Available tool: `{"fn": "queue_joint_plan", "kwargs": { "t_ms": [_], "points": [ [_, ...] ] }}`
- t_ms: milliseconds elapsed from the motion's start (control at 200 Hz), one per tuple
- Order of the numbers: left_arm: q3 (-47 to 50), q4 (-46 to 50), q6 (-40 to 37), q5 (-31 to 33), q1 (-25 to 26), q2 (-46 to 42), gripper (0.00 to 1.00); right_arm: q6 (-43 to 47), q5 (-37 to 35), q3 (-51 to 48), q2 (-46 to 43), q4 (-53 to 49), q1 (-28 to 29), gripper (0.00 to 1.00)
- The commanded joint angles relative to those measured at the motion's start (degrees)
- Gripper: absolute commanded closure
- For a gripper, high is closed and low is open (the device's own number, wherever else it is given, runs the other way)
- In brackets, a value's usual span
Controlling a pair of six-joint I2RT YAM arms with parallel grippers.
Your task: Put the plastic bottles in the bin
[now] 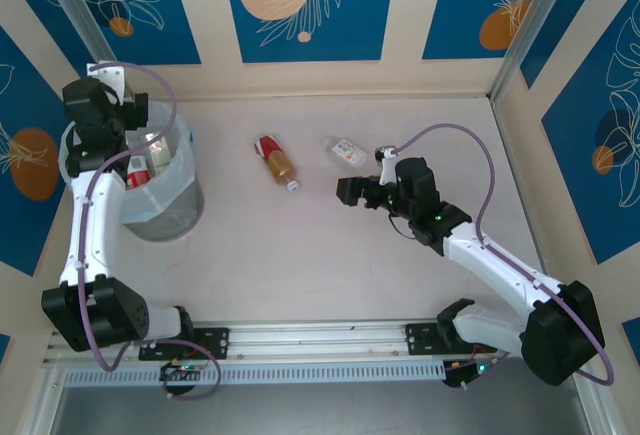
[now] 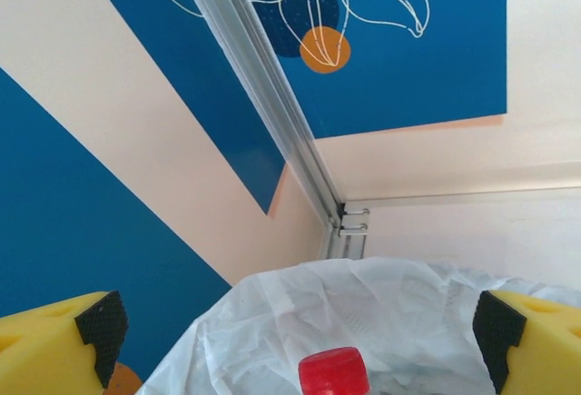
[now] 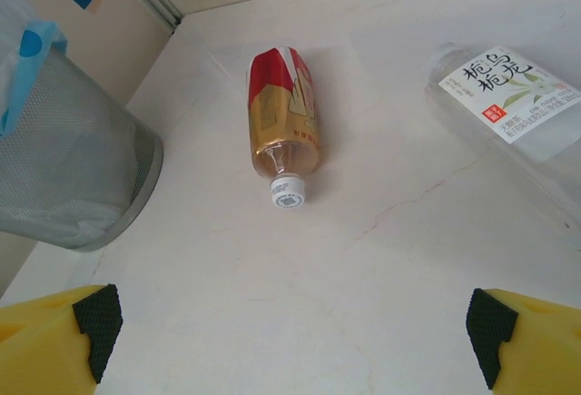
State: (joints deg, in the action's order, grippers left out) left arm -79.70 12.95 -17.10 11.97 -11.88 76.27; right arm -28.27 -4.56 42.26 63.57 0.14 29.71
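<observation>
So, left gripper (image 2: pixel 300 331): it hung over the bin with its jaws wide apart and nothing between them.
Right gripper (image 3: pixel 294 327): its jaws were spread wide and empty, well above the table and facing the two loose bottles.
Bin (image 1: pixel 168 217): grey mesh lined with a white bag, it stood at the far left of the table. Several bottles lay inside, and one red cap (image 2: pixel 333 372) sat just below the left jaws.
Red-and-gold bottle (image 3: pixel 283 113): it lay on its side mid-table, with its white cap end toward the right gripper.
White-labelled bottle (image 3: pixel 508 95): clear, it lay on its side near the other bottle but apart from it.
Handling: both were probably light. The red-and-gold one showed no liquid in its clear neck, so it was likely empty. Thin walls would give under a squeeze, and the round, smooth bodies were likely to roll or slip.
Where to hold: across the labelled body, crosswise to the long axis, looked safer than the narrow neck.
Surface: the table (image 1: pixel 300 275) was pale, hard and smooth, so a nudged bottle could skid.
Room: cream and blue panelled walls (image 1: pixel 300 5) closed three sides, and open table lay between the bottles and the bin.
</observation>
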Motion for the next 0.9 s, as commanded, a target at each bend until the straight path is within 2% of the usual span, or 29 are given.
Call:
{"fn": "queue_joint_plan", "kwargs": {
  "t_ms": [0, 320, 460, 580, 770, 895],
  "points": [
    [-5.92, 3.55, 5.96, -2.61, -0.41, 0.25, 0.01, 0.44, -0.15, -0.77, -1.16, -0.50, -0.36, 0.00],
    [-13.77, 12.93, 21.49, -8.29, 1.11, 2.39, 0.01, -0.76, -1.63, -0.69, -0.73, -0.92, -0.44, 0.01],
    [-12.98, 15.50, 27.25, -4.76, 3.30, 1.41, 0.01, -1.85, -3.33, -0.30, -0.14, -1.50, -0.59, 0.01],
    [-10.31, 14.82, 30.23, -5.81, 4.93, -1.12, 0.01, -2.88, -4.39, 0.41, 0.73, -2.70, -0.97, 0.00],
    [-9.77, 17.92, 30.46, -0.95, 11.95, -3.79, 0.01, -4.54, -4.77, 0.74, 1.71, -2.83, -1.68, 0.00],
    [-9.30, 19.56, 30.71, 3.05, 19.18, -4.45, 0.01, -5.40, -3.98, 0.93, 2.76, -1.99, -2.09, 0.01]
  ]
}}
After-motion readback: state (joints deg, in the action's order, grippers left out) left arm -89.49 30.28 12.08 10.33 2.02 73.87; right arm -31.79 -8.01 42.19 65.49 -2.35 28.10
